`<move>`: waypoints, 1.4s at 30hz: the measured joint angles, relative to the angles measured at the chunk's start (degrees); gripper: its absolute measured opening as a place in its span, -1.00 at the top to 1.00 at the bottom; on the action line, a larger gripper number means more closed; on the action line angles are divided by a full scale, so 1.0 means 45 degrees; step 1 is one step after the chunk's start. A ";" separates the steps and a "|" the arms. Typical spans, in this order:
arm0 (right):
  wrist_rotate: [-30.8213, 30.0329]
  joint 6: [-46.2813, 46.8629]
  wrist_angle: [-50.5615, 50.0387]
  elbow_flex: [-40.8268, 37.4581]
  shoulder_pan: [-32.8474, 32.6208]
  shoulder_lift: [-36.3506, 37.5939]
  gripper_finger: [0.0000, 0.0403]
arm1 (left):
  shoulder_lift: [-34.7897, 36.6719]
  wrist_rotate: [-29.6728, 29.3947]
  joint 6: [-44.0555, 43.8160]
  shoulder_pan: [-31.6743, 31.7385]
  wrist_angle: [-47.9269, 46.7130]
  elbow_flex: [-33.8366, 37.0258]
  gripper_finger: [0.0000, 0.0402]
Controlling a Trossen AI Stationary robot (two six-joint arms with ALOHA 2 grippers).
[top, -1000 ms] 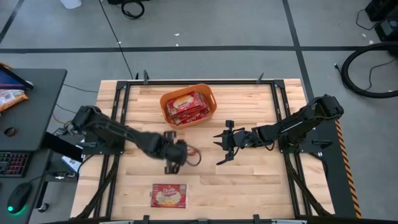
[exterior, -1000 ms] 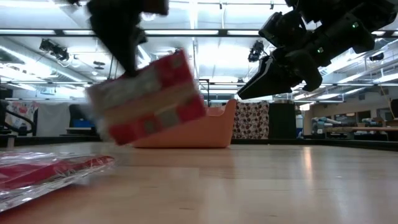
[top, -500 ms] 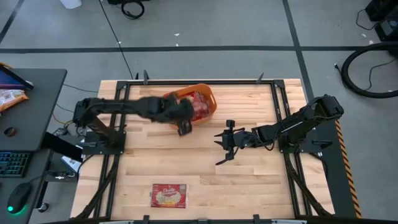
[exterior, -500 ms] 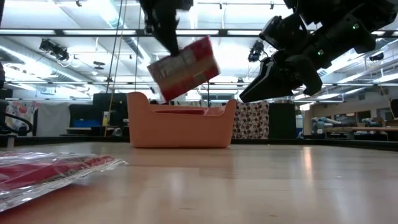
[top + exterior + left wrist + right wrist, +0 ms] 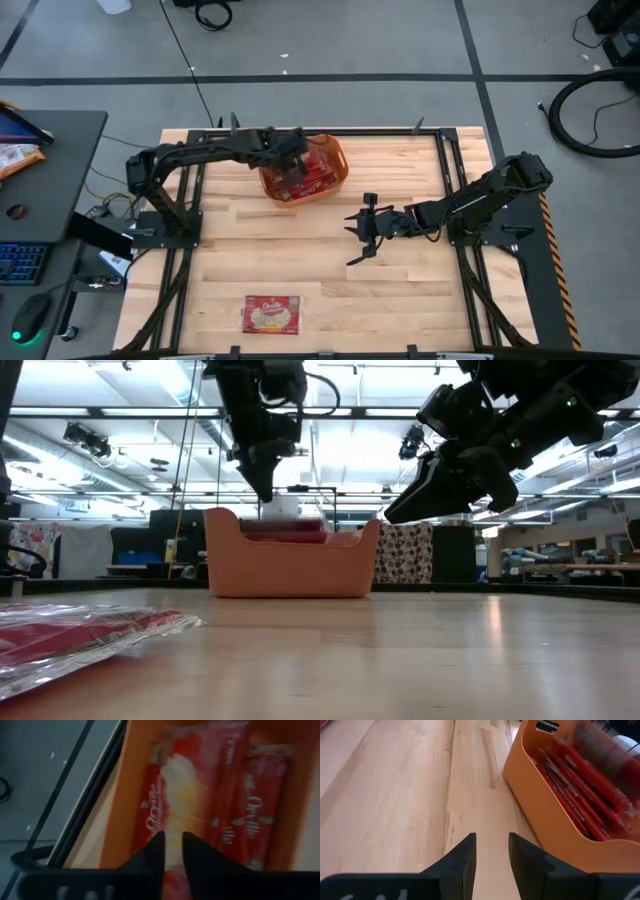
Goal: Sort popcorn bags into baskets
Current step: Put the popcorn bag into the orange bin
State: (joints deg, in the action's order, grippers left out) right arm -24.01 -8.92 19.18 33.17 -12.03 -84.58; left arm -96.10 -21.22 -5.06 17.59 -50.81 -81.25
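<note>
The orange basket (image 5: pixel 303 170) stands near the table's far edge and holds several red popcorn bags (image 5: pixel 580 785) on edge. My left gripper (image 5: pixel 291 162) is above the basket (image 5: pixel 290 565), pointing down into it, and is opening to let go of one more popcorn bag (image 5: pixel 180 795). My right gripper (image 5: pixel 360 232) hovers open over the bare wood on the near right of the basket (image 5: pixel 555 820). Another popcorn bag (image 5: pixel 271 313) lies flat near the table's near edge and shows in the low view's left foreground (image 5: pixel 80 632). My left gripper is letting go of a popcorn bag between its two fingers at the bag's upper edge (image 5: pixel 173 837), coming from above and pointing down. The bag is below the fingers inside the basket, among the packets standing there. Whether its lower end rests on anything, I cannot tell.
Black frame rails (image 5: pixel 190 200) run along the table's left and right sides. A dark desk (image 5: pixel 40 200) with a keyboard, a mouse and an orange-red packet (image 5: pixel 15 157) stands to the left. Bare wood (image 5: pixel 320 280) spreads between basket and the near bag.
My left gripper has carried the popcorn bag from above the table's middle up and toward the far edge, over the basket, then down so the bag has sunk between the basket's walls. The bag, tilted and in the air before, is now inside the basket.
</note>
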 joint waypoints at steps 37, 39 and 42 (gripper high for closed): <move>-0.0170 0.0189 -0.0474 -0.0015 0.0049 0.0000 0.41 | -0.4529 0.7398 -0.6736 -1.1741 0.1957 0.0212 0.29; -0.0159 0.0276 -0.0457 -0.0015 0.0053 0.0000 0.41 | -0.4719 0.6915 -0.6671 -1.1686 0.1237 0.0142 0.29; -0.0117 0.0285 -0.0461 -0.0015 0.0053 0.0000 0.41 | -0.4772 0.5120 -0.6523 -1.1443 -0.0636 0.0174 0.29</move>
State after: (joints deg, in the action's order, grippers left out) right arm -24.54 -7.64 17.10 33.10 -11.79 -84.58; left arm -117.58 1.82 -34.41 -33.90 -53.67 -80.47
